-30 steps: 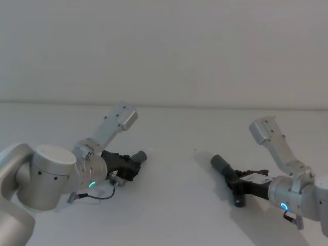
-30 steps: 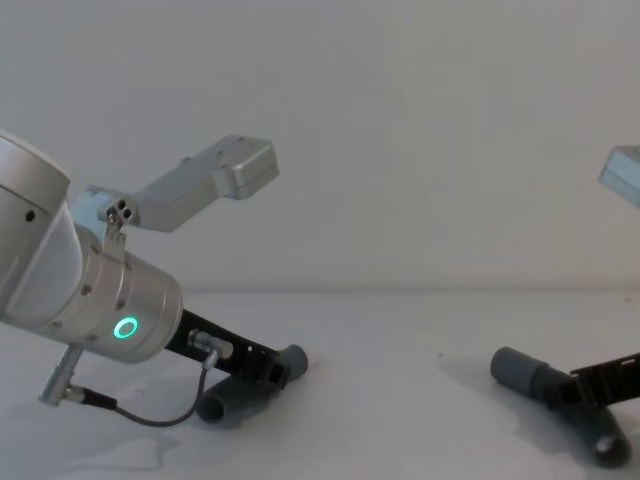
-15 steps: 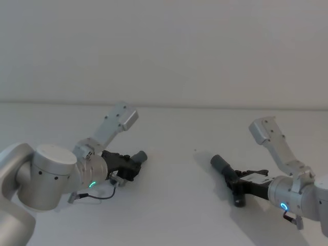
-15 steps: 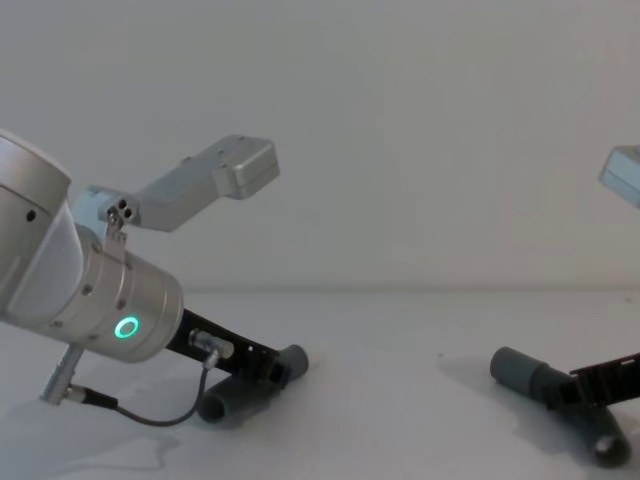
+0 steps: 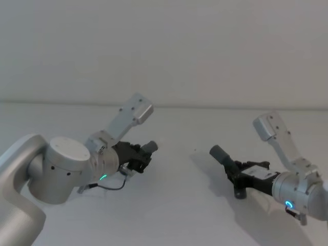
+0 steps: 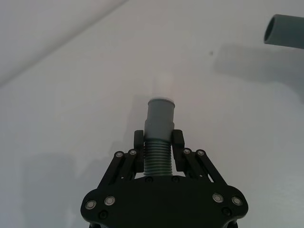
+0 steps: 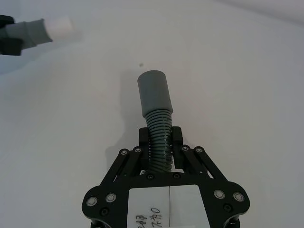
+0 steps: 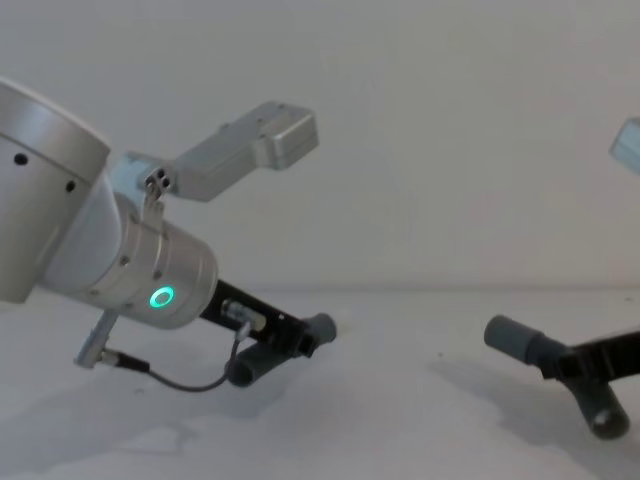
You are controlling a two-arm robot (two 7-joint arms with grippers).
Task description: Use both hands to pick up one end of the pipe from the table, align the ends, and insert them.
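My left jaws are pressed onto the ribbed middle of the left pipe piece (image 6: 159,142), and my right jaws pinch the ribbed stretch of the right pipe piece (image 7: 157,121) the same way. Half a second ago both pieces sat low against the desk (image 5: 174,210). Now the left one has come up clear of it and swung in toward the small dark speck (image 5: 195,150) that marks the middle ground, while the right one has risen a little on the other side of that speck. I judge the pick-up done and the aligning just begun. The left tip (image 5: 152,146) points at the speck from my left, and the right collar (image 5: 216,151) faces it from my right, closer to the speck than the left tip is. The two are well apart, and I judge them not yet on one line. There is no true container here. The nearest to one is the right piece's open mouth, which the left wrist view shows hollow with nothing in it. Beyond the speck lies bare desk.
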